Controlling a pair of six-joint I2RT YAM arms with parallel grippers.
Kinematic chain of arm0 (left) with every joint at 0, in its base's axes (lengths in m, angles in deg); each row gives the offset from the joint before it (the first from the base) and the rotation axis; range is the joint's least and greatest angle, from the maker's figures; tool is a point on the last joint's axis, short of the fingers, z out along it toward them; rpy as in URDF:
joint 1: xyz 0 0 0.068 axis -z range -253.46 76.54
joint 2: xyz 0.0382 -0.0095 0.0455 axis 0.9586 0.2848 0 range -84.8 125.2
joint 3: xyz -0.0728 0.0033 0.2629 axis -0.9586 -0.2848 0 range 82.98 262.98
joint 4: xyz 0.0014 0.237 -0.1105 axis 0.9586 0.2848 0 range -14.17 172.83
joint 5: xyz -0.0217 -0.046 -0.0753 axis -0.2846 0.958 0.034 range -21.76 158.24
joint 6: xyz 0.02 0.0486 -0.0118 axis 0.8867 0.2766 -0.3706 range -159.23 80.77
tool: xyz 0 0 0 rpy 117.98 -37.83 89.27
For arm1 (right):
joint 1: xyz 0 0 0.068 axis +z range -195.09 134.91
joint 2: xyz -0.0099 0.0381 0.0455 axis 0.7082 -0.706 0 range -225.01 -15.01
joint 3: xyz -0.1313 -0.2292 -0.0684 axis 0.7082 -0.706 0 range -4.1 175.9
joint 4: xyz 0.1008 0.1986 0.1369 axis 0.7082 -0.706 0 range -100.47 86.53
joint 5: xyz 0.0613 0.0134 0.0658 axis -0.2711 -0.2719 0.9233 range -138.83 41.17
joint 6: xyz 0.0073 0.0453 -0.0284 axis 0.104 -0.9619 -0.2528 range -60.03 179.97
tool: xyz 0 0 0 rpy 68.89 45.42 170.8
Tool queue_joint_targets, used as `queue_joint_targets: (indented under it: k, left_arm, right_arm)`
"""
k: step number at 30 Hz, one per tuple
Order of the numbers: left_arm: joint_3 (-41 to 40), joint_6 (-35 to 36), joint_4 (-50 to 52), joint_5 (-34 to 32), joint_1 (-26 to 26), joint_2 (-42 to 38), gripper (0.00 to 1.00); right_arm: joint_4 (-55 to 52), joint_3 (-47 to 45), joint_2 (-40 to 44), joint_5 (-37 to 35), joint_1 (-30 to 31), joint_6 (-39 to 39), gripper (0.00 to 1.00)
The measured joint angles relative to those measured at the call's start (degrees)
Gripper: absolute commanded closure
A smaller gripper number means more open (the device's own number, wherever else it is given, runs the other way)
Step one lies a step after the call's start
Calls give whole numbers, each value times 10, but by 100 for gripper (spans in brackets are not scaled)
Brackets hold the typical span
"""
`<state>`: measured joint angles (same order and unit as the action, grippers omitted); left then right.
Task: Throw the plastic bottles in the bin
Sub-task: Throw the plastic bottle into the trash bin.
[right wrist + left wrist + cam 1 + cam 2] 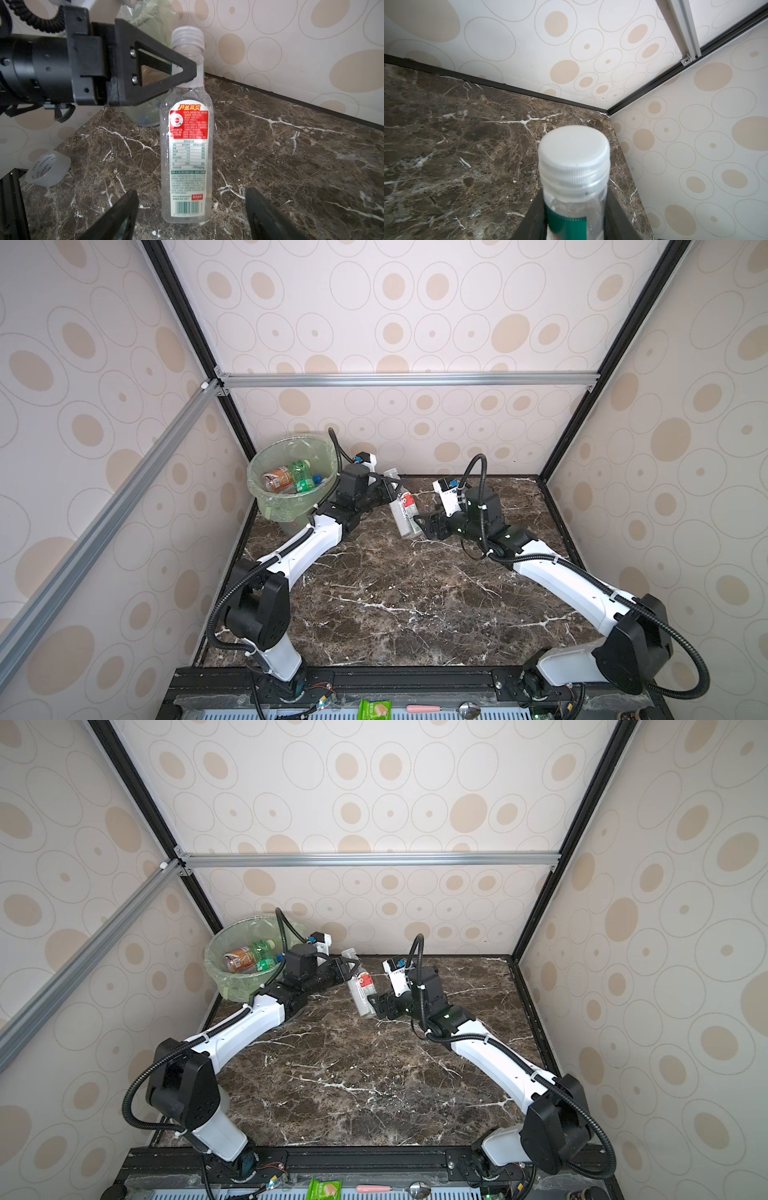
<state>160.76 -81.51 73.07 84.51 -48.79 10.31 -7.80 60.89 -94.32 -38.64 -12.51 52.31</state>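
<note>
1. Front rail, nearest the camera: green snack packet (374, 709) and a pink-handled spoon (440, 709) lie beside each other, off the marble table (395, 601).
2. Mid-table is bare marble. Both arms reach over it toward the back wall.
3. Right gripper (419, 524): jaws spread wide, one on each side of the clear bottle (402, 510) low on its body, with a gap on both sides in the right wrist view (191, 192). It holds nothing.
4. The clear bottle (187, 155) is upright with a white cap and a red-and-white label. Its base hangs in the air, well above the marble.
5. Left gripper (392, 489): clamped on the bottle's shoulder just under the cap, and its fingers (533, 218) flank the neck in the left wrist view.
6. A tape roll (47, 168) sits near the table edge, well apart from the bottle.
7. Far left corner: the bin (282, 508) with its green liner over the rim, just behind the left wrist. Inside lie a brown-label bottle (276, 480) and a green bottle (301, 477), touching.
</note>
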Motion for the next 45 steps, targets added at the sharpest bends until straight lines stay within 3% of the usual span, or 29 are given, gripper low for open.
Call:
queue_joint_targets:
  k: [4, 12, 17, 23, 33, 40, 42, 43, 45]
  left_arm:
    - [44, 21, 33, -10, -15, 0, 70]
    - [214, 94, 151, -45, -57, 0, 70]
    - [331, 153, 216, -97, -87, 0, 70]
    - [401, 218, 265, -176, -135, -16, 70]
    - [420, 362, 277, -371, -153, -69, 68]
    - [374, 406, 223, -423, -153, -112, 68]
    - [339, 408, 212, -430, -154, -115, 63]
    - [329, 408, 215, -431, -154, -108, 56]
    - [330, 409, 234, -431, -154, -70, 30]
  right_arm:
    - [-2, 0, 7, -1, 0, -2, 0]
    - [-11, 20, 11, -18, 26, 0, 1]
    - [-13, 71, -1, -30, 56, 7, 0]
    - [-19, 146, -42, -38, 93, 18, 1]
    - [-34, 204, -76, -42, 124, 28, 0]
    - [-37, 204, -80, -43, 124, 27, 1]
    - [-37, 203, -80, -43, 124, 26, 1]
    - [-37, 202, -80, -43, 124, 26, 1]
    - [-37, 197, -80, -43, 124, 26, 0]
